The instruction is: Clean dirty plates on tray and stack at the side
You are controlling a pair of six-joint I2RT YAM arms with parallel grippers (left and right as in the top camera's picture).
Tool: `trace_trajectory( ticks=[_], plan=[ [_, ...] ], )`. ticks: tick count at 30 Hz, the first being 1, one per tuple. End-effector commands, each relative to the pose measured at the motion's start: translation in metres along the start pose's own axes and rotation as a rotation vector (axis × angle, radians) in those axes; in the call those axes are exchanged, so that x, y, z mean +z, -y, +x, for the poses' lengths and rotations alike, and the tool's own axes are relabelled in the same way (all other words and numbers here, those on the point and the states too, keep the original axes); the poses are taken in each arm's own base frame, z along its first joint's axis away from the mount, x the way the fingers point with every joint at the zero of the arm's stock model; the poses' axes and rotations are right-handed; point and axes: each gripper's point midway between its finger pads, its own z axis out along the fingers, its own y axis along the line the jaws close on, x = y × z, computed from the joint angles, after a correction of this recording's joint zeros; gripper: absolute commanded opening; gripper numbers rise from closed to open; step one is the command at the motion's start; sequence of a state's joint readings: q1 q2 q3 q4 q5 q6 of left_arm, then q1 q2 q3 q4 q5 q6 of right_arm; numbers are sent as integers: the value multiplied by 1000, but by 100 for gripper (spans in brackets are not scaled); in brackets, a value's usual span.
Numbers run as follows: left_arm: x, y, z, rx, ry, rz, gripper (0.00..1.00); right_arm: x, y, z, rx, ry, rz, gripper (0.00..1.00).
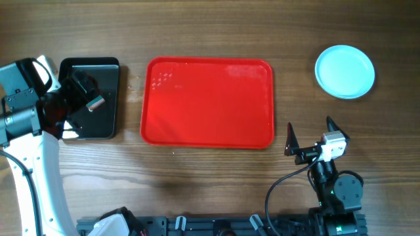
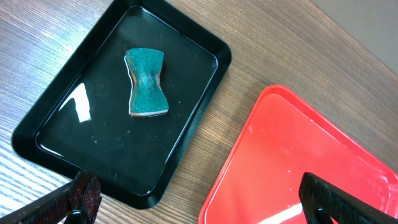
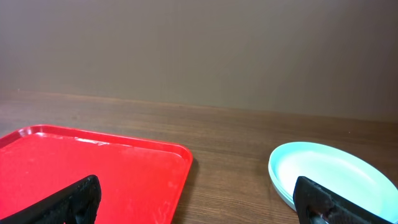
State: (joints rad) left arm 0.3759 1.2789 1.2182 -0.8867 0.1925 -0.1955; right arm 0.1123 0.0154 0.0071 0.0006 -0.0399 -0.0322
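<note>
The tray [image 1: 207,101] lies bare and the plates [image 1: 345,71] sit stacked on the desk [image 1: 216,177] at its right, so the job looks finished. The left claw [image 2: 199,199] hangs spread above the sponge [image 2: 147,83] in the black tray [image 2: 93,146]. The right claw [image 1: 308,128], spread and empty, likely needs only to park.

Red tray [image 1: 207,101] sits mid-table [image 1: 216,26], nothing on it. Plates [image 1: 345,71] lie well right of the tray, level with its far edge, and read as one pale-blue disc from above. Black tray [image 1: 110,72] is just left of the red tray, with the left gripper [image 1: 85,92] over it. Right gripper [image 1: 308,128] is off the tray's near-right corner, fingers spread, holding nothing.
</note>
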Motion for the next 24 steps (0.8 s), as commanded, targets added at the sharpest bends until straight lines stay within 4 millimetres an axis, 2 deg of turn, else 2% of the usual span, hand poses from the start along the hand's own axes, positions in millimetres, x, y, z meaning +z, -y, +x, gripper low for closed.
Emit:
trace_trajectory(
  ticks=[1,3,6,9,13,16,20,24],
  plan=[
    [0,-7,0,4,3,-35,100,-1,3,-2,-18,12,17,100],
    [-5,-5,14,0,-34,-26,100,-1,3,-2,-18,11,16,100],
    [-5,8,54,47,-63,33,100,-1,3,-2,-18,11,16,100],
    [8,20,85,135,44,117,100,-1,3,-2,-18,10,16,100],
    [17,20,124,200,174,210,100,-1,3,-2,-18,10,16,100],
    [19,23,137,242,287,276,100,-1,3,-2,-18,10,16,100],
    [0,40,137,300,474,391,100,-1,3,-2,-18,10,16,100],
    [-13,47,141,328,571,458,100,-1,3,-2,-18,10,16,100]
  ],
)
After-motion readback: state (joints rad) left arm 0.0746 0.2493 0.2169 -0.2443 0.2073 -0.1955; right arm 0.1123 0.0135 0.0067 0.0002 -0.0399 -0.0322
